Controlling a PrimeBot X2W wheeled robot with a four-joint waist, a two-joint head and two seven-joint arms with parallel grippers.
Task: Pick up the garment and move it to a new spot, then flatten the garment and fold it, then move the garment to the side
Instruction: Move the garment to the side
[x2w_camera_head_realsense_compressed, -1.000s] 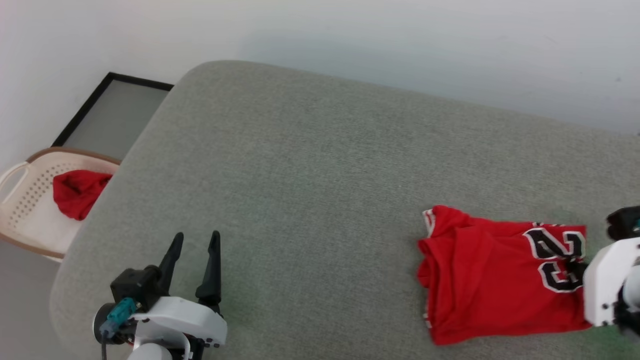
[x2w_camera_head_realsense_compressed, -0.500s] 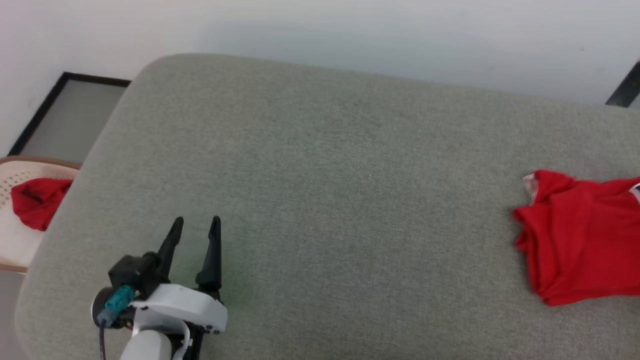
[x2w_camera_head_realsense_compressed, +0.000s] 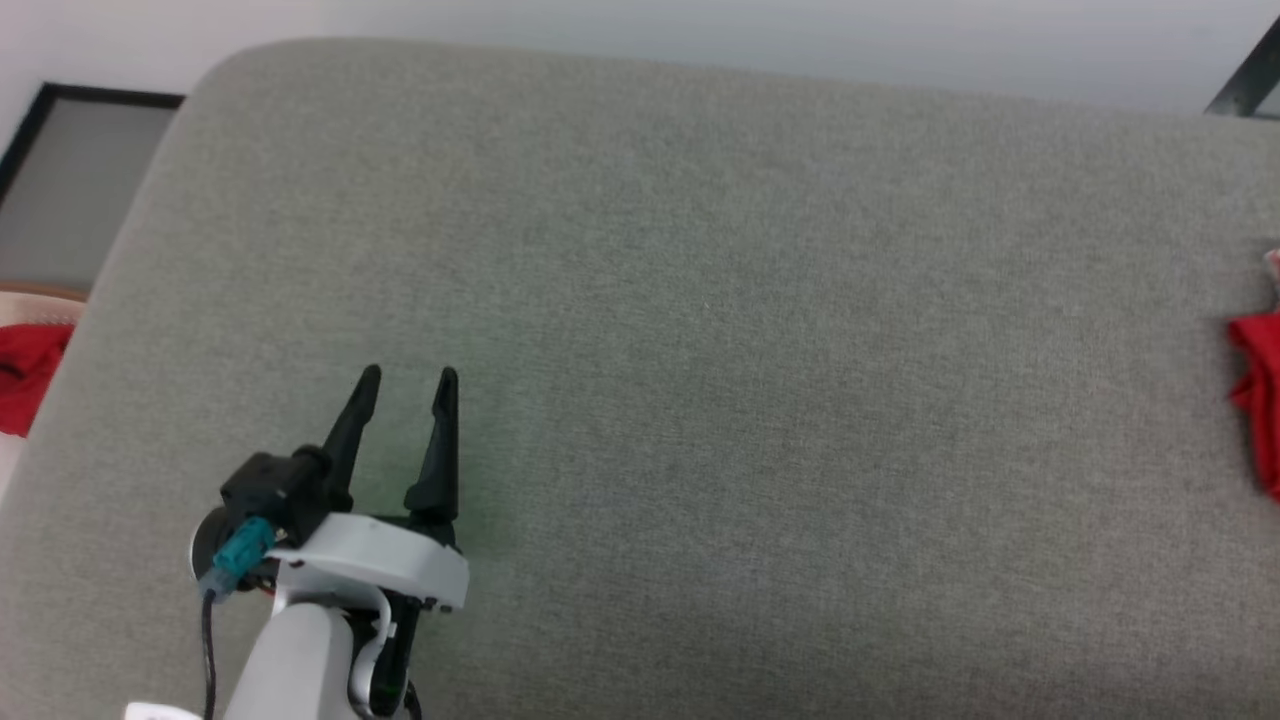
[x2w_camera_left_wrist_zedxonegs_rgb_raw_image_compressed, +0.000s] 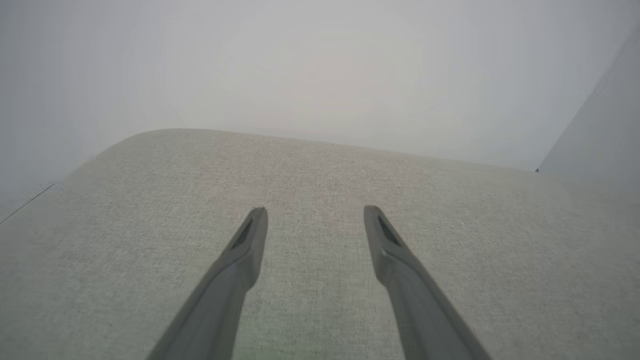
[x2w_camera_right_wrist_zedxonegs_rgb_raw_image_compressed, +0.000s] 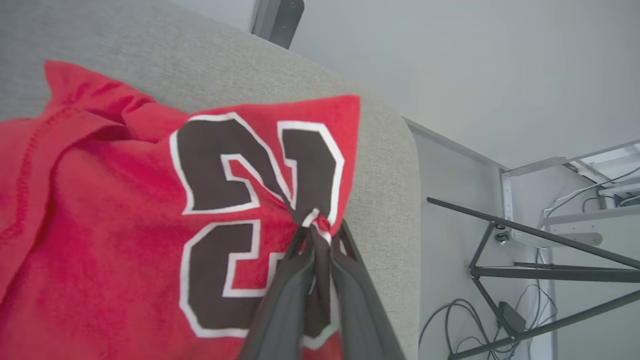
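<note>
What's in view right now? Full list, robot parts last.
cushion: 1, grey fabric, spans the head view
garment: 1, red with a black white-outlined number, at the cushion's right end, pinched at one edge
red cloth: 1, red, left edge of head view, off the cushion
framed panel: 1, black frame with grey inside, top left by the wall
metal frame: 1, dark, on the floor past the cushion's end, cables beside it
left gripper: 1, dark fingers, open and empty, over the cushion
right gripper: 1, dark fingers, shut on the garment
</note>
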